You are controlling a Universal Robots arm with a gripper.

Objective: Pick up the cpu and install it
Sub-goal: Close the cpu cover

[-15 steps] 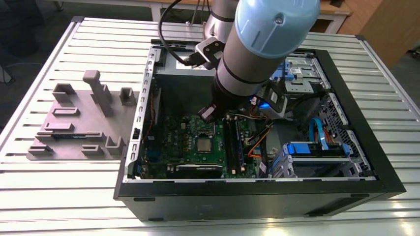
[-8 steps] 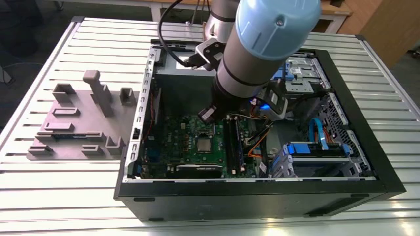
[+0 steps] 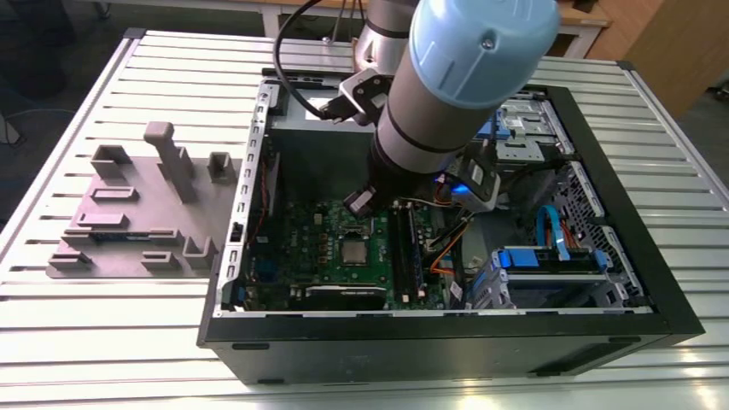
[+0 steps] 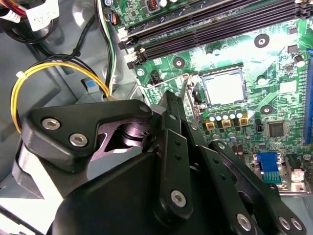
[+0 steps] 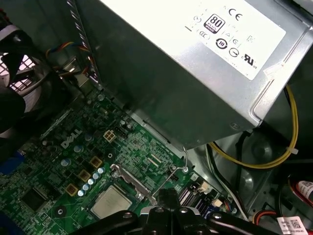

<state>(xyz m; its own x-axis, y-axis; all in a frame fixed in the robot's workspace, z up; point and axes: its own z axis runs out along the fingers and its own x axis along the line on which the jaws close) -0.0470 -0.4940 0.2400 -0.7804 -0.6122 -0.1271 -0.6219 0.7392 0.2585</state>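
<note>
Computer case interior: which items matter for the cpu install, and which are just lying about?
Job in hand:
- cpu, lying flat in the motherboard socket
- end effector, just beside the socket

Lying about:
- power supply box
- grey fixture tray, outside the case
- yellow cable

A slatted metal table (image 3: 148,333) in a workshop, seen from above.

The table top is pale grey, made of long ribbed slats running from the exterior view's left to its right, and it reflects soft, even light. A wooden bench (image 3: 592,26) with a light top stands behind it at the far edge. On the exterior view's right, beyond the table corner, a brown wooden cabinet (image 3: 667,51) rises. On the left, past the table edge, the floor (image 3: 34,128) is dark grey and partly in shadow.
</note>
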